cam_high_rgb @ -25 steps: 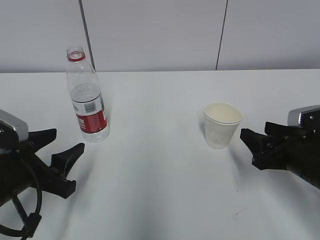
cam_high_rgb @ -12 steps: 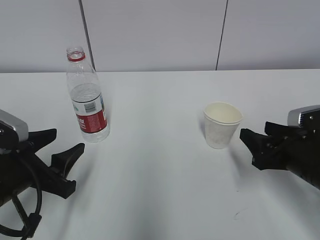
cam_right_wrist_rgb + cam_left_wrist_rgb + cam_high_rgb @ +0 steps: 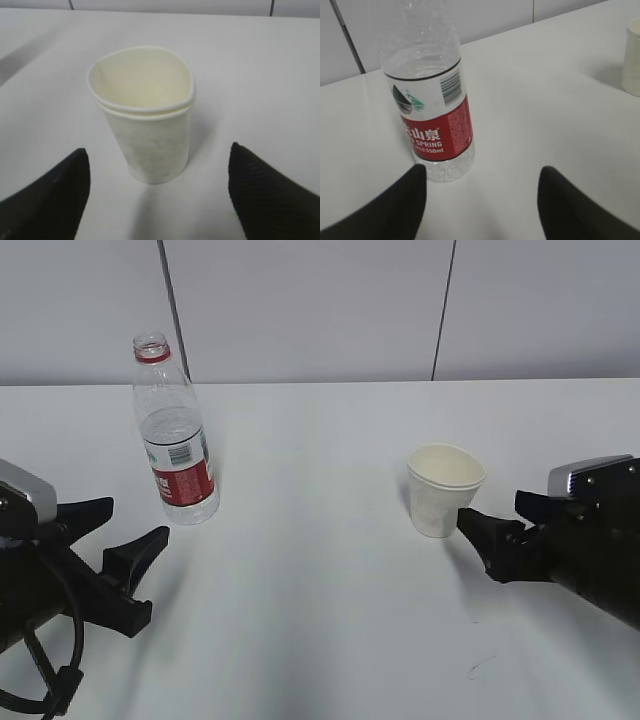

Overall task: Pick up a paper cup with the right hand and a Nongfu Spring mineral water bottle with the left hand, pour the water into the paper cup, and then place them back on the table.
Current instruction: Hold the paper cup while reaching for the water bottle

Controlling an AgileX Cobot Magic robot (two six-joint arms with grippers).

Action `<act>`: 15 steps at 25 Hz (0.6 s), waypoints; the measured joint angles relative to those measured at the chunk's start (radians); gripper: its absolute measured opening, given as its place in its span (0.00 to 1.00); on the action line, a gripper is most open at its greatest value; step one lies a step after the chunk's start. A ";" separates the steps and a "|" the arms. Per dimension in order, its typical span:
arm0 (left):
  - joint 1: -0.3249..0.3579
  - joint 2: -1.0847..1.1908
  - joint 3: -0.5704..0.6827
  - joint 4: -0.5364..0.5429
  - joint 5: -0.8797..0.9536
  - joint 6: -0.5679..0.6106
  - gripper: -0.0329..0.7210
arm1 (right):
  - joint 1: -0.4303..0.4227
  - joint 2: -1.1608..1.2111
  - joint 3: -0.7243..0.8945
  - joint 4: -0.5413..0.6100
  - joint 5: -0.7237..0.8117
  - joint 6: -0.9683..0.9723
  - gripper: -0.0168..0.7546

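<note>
The Nongfu Spring mineral water bottle (image 3: 176, 435) stands upright and uncapped at the left of the white table (image 3: 320, 620), with water in its lower half. It also shows in the left wrist view (image 3: 432, 107). My left gripper (image 3: 120, 530) is open and empty, a short way in front of the bottle; in its own view (image 3: 482, 172) the bottle stands ahead, near the left finger. The off-white paper cup (image 3: 443, 490) stands upright at the right. My right gripper (image 3: 495, 515) is open, just right of the cup. In its own view (image 3: 157, 155) the cup (image 3: 145, 115) stands ahead between the fingers.
A grey panelled wall (image 3: 320, 310) runs along the table's far edge. Bare white tabletop lies between the bottle and the cup. The cup's edge also shows at the right border of the left wrist view (image 3: 632, 60).
My right gripper has moved left toward the cup and now sits close beside it. The left arm, the bottle and the cup have not moved.
</note>
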State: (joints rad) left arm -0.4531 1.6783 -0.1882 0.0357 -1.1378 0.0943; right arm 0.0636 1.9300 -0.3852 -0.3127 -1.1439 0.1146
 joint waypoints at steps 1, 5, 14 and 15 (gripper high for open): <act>0.000 0.000 0.000 0.000 0.000 0.000 0.63 | 0.000 0.020 -0.013 -0.002 0.000 0.000 0.86; 0.000 0.000 0.000 0.000 0.000 0.000 0.63 | 0.000 0.090 -0.075 -0.027 -0.003 0.000 0.86; 0.000 0.000 0.000 0.000 0.000 0.000 0.63 | 0.000 0.195 -0.210 -0.090 -0.002 0.000 0.85; 0.000 0.000 0.000 0.000 0.000 0.000 0.63 | 0.000 0.198 -0.219 -0.094 -0.002 0.000 0.85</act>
State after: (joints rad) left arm -0.4531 1.6783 -0.1882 0.0357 -1.1378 0.0943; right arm 0.0636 2.1276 -0.6044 -0.4064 -1.1459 0.1146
